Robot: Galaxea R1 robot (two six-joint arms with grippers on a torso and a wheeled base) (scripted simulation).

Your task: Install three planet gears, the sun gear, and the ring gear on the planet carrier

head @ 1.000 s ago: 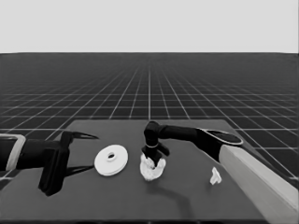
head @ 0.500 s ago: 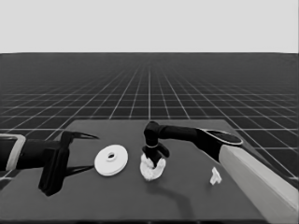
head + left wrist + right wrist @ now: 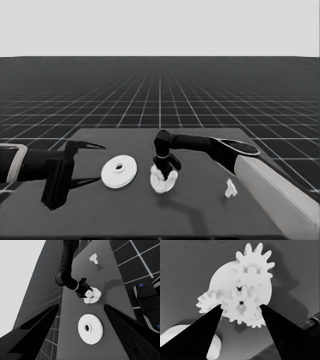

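The smaller round part [image 3: 162, 186] [image 3: 222, 277] lies mid-table with three planet gears [image 3: 252, 265] seated around it. At its centre sits the sun gear [image 3: 241, 307], and my right gripper [image 3: 167, 172] [image 3: 241, 307] reaches straight down onto it. Both fingertips [image 3: 216, 315] press against the gear's teeth, shut on it. Just to its left lies the larger round part [image 3: 119, 171] [image 3: 90, 328], flat and alone. My left gripper [image 3: 101, 162] [image 3: 81, 305] waits open over the table's left end, holding nothing.
A thin white piece [image 3: 230, 188] [image 3: 94, 259] lies near the table's right edge, beside the right arm's pale forearm [image 3: 270, 195]. Dark machinery with blue lights [image 3: 147, 302] shows past the table edge in the left wrist view.
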